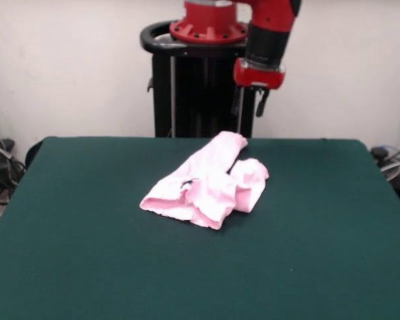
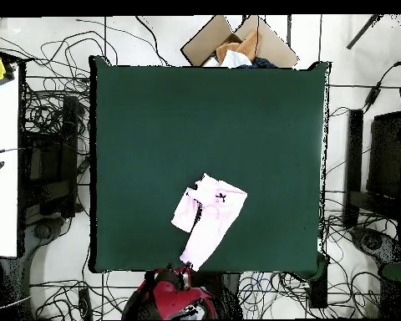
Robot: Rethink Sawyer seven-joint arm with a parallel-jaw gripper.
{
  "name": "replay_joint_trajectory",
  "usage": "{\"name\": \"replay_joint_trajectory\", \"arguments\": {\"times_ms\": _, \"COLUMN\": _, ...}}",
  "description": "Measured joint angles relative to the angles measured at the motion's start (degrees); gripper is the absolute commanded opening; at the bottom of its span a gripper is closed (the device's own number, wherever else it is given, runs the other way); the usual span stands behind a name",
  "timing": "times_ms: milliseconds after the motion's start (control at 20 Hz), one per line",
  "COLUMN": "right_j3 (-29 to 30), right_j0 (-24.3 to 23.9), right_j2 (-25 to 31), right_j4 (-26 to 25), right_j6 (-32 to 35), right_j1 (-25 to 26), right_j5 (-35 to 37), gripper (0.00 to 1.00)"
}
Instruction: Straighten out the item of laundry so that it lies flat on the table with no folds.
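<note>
The pale pink pants (image 1: 207, 183) lie crumpled on the dark green table (image 1: 87, 233), a little toward the robot's side of the middle. One leg stretches toward the pedestal and the other is folded over beside it. A tiny dark bow (image 1: 187, 181) shows near the bunched waistband. In the overhead view the pants (image 2: 208, 217) lie near the table's (image 2: 195, 117) bottom edge, with one leg reaching almost to the edge. My gripper (image 1: 251, 103) hangs above the table's far edge, just above and behind the tip of the outstretched leg, clear of the fabric. It holds nothing that I can see.
The black pedestal (image 1: 200, 87) stands behind the table's far edge. In the overhead view a cardboard box (image 2: 237, 42) with clothes sits past the top edge. Cables cover the floor around the table. A white bench (image 2: 3, 167) stands at the left.
</note>
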Motion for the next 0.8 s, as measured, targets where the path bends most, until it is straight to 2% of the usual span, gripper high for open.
{"name": "replay_joint_trajectory", "arguments": {"times_ms": 150, "right_j3": -0.06, "right_j0": 2.81, "right_j2": -1.93, "right_j4": 2.33, "right_j6": 0.0, "right_j1": -0.4, "right_j5": -3.85, "gripper": 1.0}}
{"name": "replay_joint_trajectory", "arguments": {"times_ms": 400, "right_j3": -0.26, "right_j0": 3.57, "right_j2": -2.36, "right_j4": 5.92, "right_j6": 0.0, "right_j1": 0.64, "right_j5": -11.35, "gripper": 1.0}}
{"name": "replay_joint_trajectory", "arguments": {"times_ms": 800, "right_j3": -2.24, "right_j0": 3.17, "right_j2": -2.36, "right_j4": 10.42, "right_j6": 0.0, "right_j1": 1.23, "right_j5": -14.13, "gripper": 1.0}}
